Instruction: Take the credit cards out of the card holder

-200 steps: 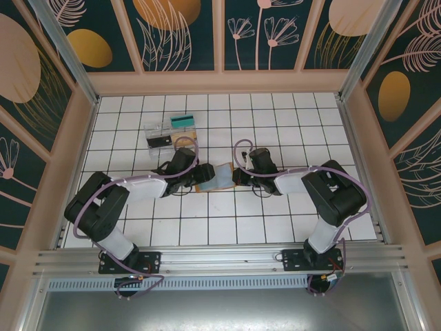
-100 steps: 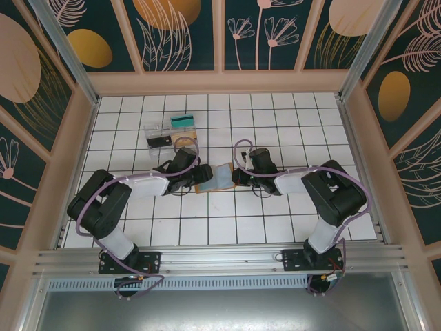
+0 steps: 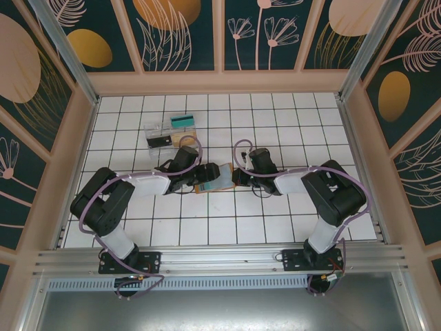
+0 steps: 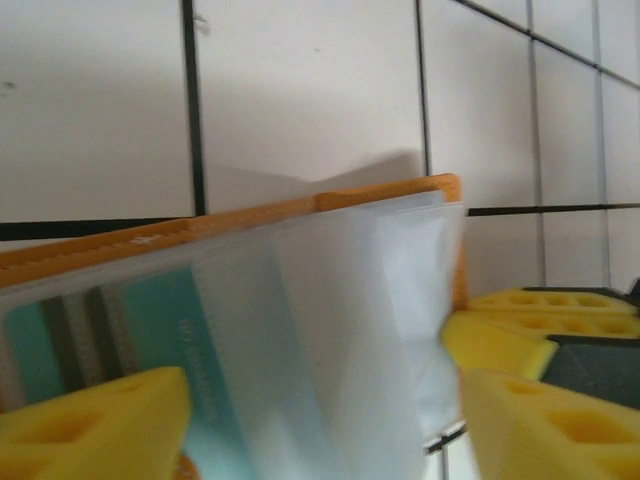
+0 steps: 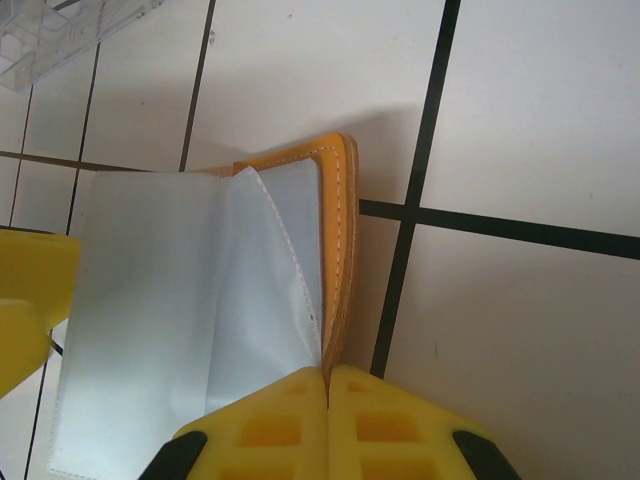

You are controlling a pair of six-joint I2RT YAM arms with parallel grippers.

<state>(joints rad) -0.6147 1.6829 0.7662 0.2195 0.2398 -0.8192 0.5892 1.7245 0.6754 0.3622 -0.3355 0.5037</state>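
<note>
The card holder (image 3: pixel 216 177) lies open on the white tiles between both arms, with an orange-brown cover (image 5: pixel 338 230) and clear sleeves (image 5: pixel 170 300). A teal credit card (image 4: pixel 150 340) sits inside a sleeve. My right gripper (image 5: pixel 327 375) is shut on the cover's orange edge; it is also seen from above (image 3: pixel 239 176). My left gripper (image 4: pixel 325 400) stands open, its yellow fingers (image 4: pixel 95 425) wide apart on either side of the pale sleeves. From above it (image 3: pixel 200 174) sits at the holder's left end.
A clear plastic tray (image 3: pixel 165 131) with teal, black and tan pieces stands behind the left arm, its corner also in the right wrist view (image 5: pixel 60 25). Dark patterned walls with pink frames surround the tiled floor (image 3: pixel 289 124), which has free room on the right and in front.
The left gripper's fingers have spread wider and it has edged right over the holder. The holder has stayed in place. The right gripper keeps its hold.
</note>
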